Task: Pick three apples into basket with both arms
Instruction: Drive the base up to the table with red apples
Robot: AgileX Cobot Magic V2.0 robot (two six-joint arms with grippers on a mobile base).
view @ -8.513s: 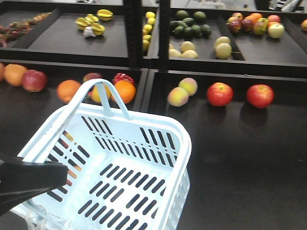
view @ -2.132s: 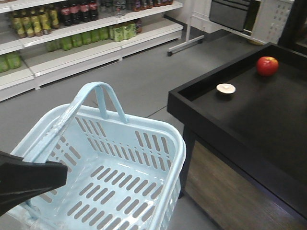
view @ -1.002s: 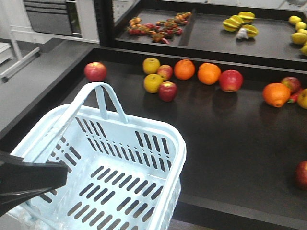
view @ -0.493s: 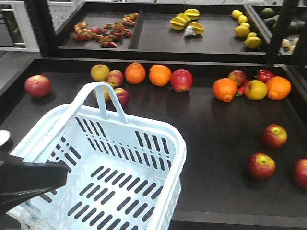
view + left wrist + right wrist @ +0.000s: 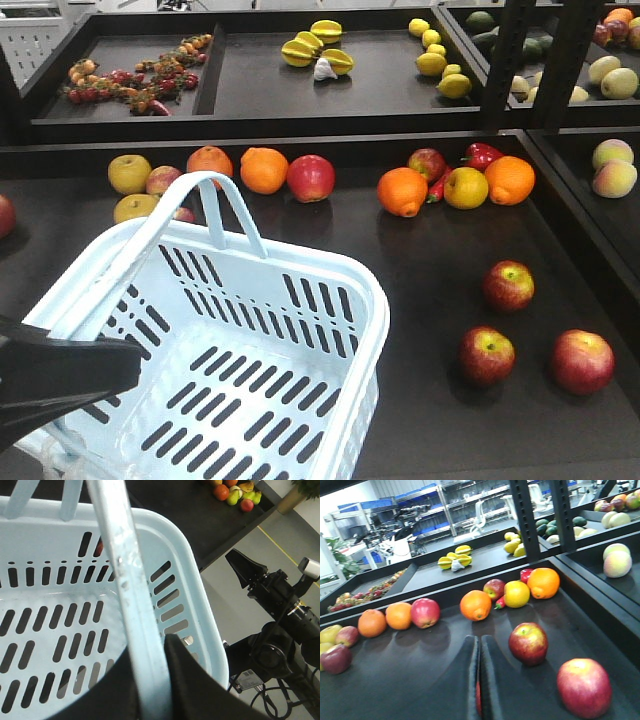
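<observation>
The left gripper (image 5: 70, 375) shows in the front view as a matte black wedge with a blunt, squared end. Seen from its own wrist camera, its fingers (image 5: 192, 677) are smooth, broad and black, narrowing toward the tip. The right gripper (image 5: 479, 642) has two black, wedge-shaped fingers with blunt ends. The right arm (image 5: 280, 645) is black, built of rounded joint housings, with a silvery cap (image 5: 310, 568), a small white label (image 5: 243, 680) and thin black cables (image 5: 257, 696) low down.
</observation>
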